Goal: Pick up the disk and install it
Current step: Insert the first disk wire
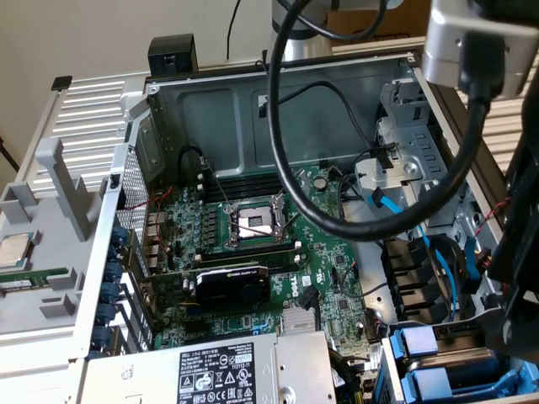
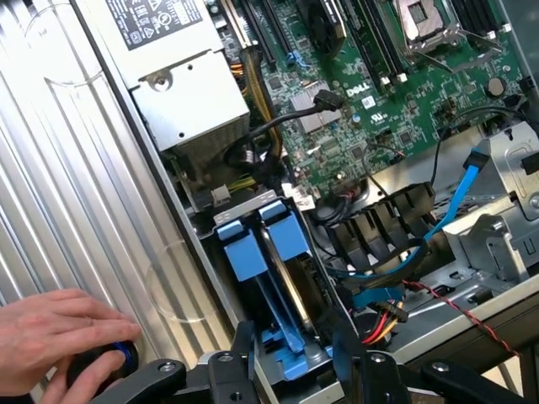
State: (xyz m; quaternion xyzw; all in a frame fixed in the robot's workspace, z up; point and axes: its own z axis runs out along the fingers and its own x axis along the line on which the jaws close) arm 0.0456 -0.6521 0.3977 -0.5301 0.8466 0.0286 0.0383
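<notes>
One disk [image 2: 285,330] | fingers [image 2: 243,347] open | person's hand [image 2: 52,337] on black knob [image 2: 108,358]

Soft, even light is filling the computer case [image 1: 244,109]; pale glare is streaking the ribbed worktop [image 2: 76,160].

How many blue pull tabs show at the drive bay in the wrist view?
2. One blue tab lies nearer the ribbed metal panel, the other beside it nearer the motherboard. More may be hidden deeper in the bay.
</notes>
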